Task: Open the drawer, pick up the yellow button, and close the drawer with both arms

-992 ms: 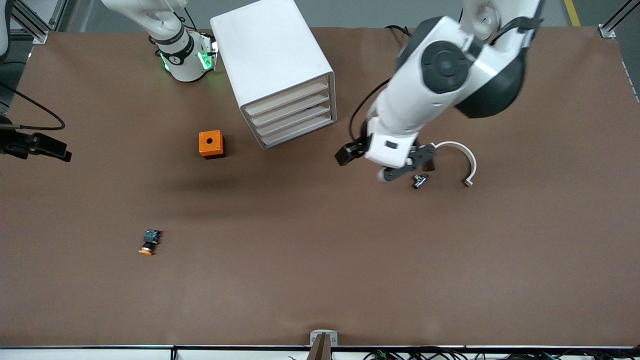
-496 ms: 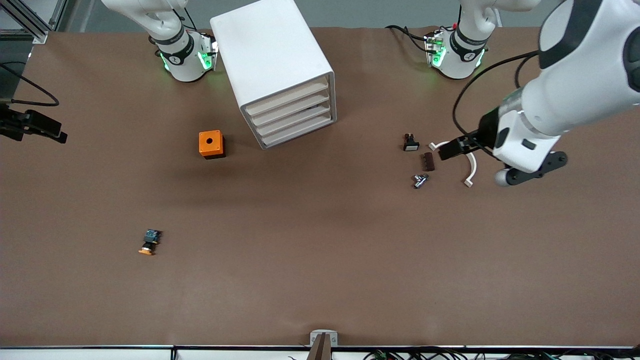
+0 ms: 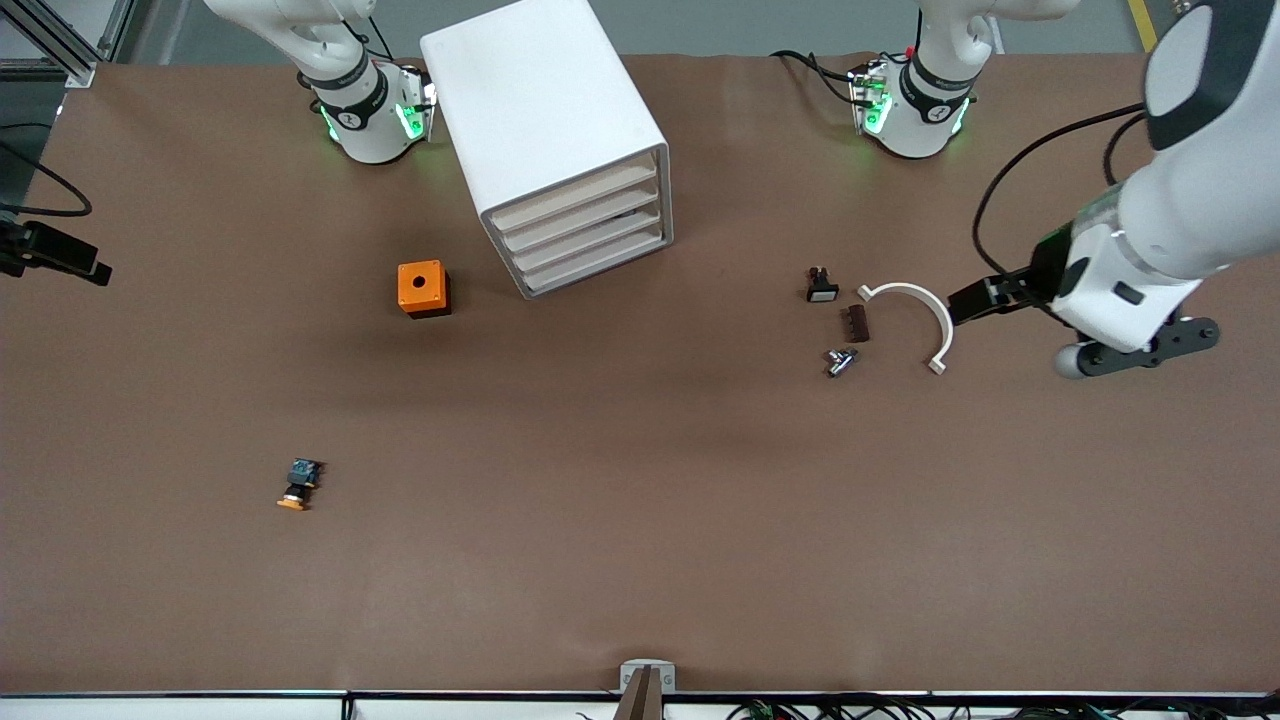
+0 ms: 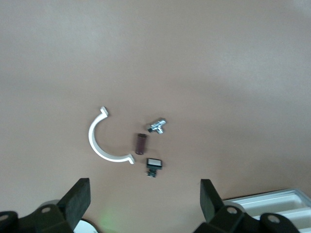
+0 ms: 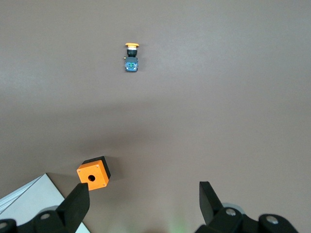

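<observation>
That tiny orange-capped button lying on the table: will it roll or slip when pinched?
The button lies on its side, so its round orange cap may let it roll. It looks light and likely skids if nudged. Its boxy blue body probably offers flatter faces to pinch.

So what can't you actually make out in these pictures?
- Insides of the four shallow white tray drawers: front view, all shut in the white box cabinet.
- Right hand: cut off by the front view's edge; only its open fingertips show in the right wrist view.
- Tiny orange-capped button and the small silver part: too small for detail.
</observation>
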Controlling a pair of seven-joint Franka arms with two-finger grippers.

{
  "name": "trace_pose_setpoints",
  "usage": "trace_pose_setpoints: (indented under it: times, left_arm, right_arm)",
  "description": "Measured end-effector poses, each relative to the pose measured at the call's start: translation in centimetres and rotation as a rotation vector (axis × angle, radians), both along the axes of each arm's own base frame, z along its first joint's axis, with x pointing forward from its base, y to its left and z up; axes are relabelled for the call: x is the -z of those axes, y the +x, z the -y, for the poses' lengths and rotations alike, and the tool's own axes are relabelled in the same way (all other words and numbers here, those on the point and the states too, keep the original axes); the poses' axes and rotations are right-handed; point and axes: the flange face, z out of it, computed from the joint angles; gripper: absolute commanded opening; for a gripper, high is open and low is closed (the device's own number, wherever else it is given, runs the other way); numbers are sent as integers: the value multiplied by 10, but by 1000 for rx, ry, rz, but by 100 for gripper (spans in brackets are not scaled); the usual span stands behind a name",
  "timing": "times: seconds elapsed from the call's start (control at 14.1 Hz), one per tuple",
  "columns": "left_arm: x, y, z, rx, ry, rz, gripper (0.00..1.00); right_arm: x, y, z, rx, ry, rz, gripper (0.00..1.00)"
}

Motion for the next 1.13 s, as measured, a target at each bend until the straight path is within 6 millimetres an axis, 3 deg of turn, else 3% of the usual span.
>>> trace_pose_setpoints:
  times: [0.21, 0.5, 0.85, 1.13]
  left_arm:
    - [-6, 4, -50, 54, -18, 16, 99]
    - [8, 5, -87, 119, -19, -7, 99]
    - [14, -11, -96, 144, 3, -18, 99]
    - [18, -36, -100, 133, 9, 19, 100]
  right_arm:
    - [-1, 0, -2, -4, 0, 2, 100]
    - [-9, -4, -7, -13, 1, 18, 100]
    - [-24, -11, -10, -18, 0, 52, 100]
    - [-22, -17, -15, -31, 2, 72, 100]
